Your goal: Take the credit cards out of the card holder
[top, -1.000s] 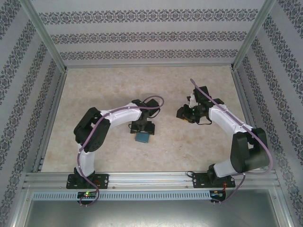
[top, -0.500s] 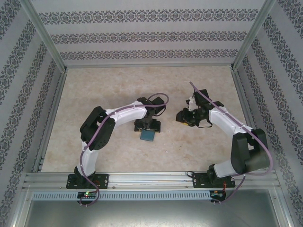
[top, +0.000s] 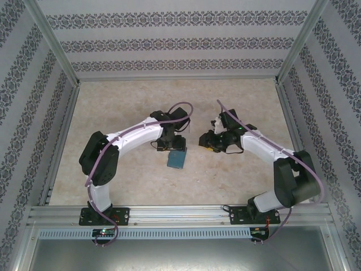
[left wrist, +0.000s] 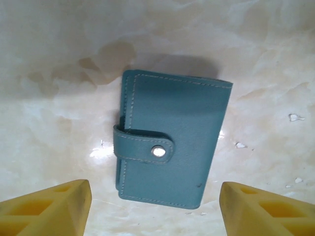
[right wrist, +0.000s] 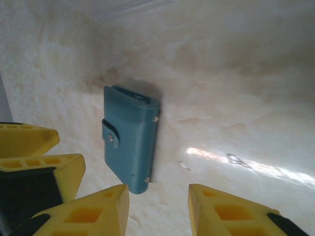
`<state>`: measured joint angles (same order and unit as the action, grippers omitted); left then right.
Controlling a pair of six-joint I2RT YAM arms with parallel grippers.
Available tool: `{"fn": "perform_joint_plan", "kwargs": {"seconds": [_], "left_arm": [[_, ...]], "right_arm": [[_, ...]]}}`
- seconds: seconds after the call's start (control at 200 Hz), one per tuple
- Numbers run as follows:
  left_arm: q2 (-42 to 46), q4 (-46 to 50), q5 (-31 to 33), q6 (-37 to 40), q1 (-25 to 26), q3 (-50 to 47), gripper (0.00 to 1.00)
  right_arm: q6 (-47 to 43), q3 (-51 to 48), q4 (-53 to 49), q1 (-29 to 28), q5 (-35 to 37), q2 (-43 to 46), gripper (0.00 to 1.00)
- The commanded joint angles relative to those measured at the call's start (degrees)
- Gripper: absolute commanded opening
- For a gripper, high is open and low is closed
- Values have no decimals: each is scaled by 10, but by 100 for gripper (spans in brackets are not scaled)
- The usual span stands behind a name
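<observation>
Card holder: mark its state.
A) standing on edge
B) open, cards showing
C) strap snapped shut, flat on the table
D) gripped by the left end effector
C: the strap lies snapped across the closed card holder, flat on the table.

Counter (top: 113,107): pale beige surface with a marbled pattern and a glossy finish that shows bright glare patches.

One item lies directly on the counter: the card holder (top: 176,160). It is teal-blue and rectangular, and it rests flat and closed (left wrist: 172,147). Its strap (left wrist: 142,145) wraps over one long edge and is fastened by a metal stud (left wrist: 158,152).

A brownish stain (left wrist: 106,61) marks the counter just beside one corner of the card holder. Small white flecks (left wrist: 295,117) lie near the card holder's opposite side.
</observation>
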<state>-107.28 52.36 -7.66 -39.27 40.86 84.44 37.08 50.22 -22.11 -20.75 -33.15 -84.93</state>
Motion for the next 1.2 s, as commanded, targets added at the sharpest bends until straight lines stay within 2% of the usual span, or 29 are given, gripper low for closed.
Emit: {"fn": "perform_joint_plan", "kwargs": {"seconds": [0.0,0.1,0.21,0.345,0.605,0.904,1.194], "left_arm": [[6,-35,-47,38,-12,-32,65],[6,-57,-76,55,-19,-54,60],[8,-63,-65,79,-27,-69,55],[7,-67,-74,98,-34,-74,50],[1,-109,-124,89,-34,-95,47],[-23,-96,-111,101,-34,-73,45],[-50,-86,-99,114,-34,-60,43]], "right_arm": [[68,-6,78,-31,-8,-25,37],[85,6,91,-62,18,-53,36],[107,4,110,-83,44,-68,37],[129,-2,143,-90,35,-92,34],[137,9,163,-98,16,-136,33],[137,9,184,-101,0,-178,33],[139,1,192,-102,1,-181,26]]}}
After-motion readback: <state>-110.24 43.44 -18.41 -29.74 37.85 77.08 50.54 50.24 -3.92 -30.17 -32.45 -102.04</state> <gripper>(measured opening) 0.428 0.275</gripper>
